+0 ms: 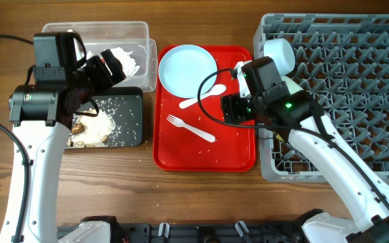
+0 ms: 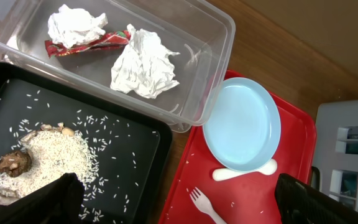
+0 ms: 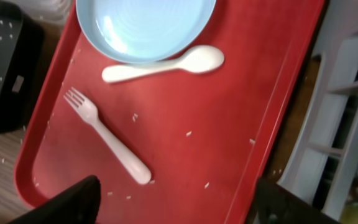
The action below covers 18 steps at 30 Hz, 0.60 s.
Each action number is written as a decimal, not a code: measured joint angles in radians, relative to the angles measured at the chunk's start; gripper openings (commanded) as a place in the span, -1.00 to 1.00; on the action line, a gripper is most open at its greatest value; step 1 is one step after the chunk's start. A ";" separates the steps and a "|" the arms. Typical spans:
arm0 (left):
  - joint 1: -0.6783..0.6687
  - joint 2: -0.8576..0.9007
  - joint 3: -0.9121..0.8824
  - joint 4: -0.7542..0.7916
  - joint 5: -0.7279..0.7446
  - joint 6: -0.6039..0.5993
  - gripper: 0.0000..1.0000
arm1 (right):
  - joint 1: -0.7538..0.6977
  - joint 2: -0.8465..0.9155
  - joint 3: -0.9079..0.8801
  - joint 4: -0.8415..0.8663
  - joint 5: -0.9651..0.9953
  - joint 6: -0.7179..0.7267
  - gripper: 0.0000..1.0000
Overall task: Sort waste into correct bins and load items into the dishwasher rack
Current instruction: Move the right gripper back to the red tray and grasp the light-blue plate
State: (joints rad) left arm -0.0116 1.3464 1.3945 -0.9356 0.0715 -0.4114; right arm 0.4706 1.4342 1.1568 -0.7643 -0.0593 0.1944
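The clear bin (image 1: 96,30) holds two crumpled napkins (image 2: 145,65) and a red wrapper (image 2: 89,45). The black bin (image 1: 130,118) in front of it holds rice (image 2: 48,158) and brown lumps (image 2: 14,163). A pale blue plate (image 1: 188,69), a white spoon (image 1: 204,96) and a white fork (image 1: 191,127) lie on the red tray (image 1: 235,152). My left gripper (image 1: 113,67) hangs open and empty over the bins (image 2: 176,190). My right gripper (image 1: 231,108) is open and empty above the tray's right part (image 3: 178,190), right of the fork (image 3: 107,140).
The grey dishwasher rack (image 1: 356,81) fills the right side. A pale bowl (image 1: 280,52) sits at its far-left corner, by my right arm. Loose rice grains dot the tray. Bare wooden table (image 1: 181,202) lies in front.
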 measured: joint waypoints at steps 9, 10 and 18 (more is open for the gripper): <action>0.000 0.000 0.000 0.000 0.000 0.000 1.00 | 0.148 0.162 0.000 0.095 -0.084 -0.051 0.40; 0.000 0.000 0.000 0.000 0.000 0.000 1.00 | 0.150 0.197 0.000 0.130 -0.091 -0.054 0.37; 0.000 0.000 0.000 0.000 0.000 0.000 1.00 | 0.111 0.274 -0.001 0.467 0.141 0.343 0.04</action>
State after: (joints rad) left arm -0.0116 1.3464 1.3945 -0.9360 0.0715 -0.4114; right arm 0.5812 1.7081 1.1561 -0.2977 0.0814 0.5377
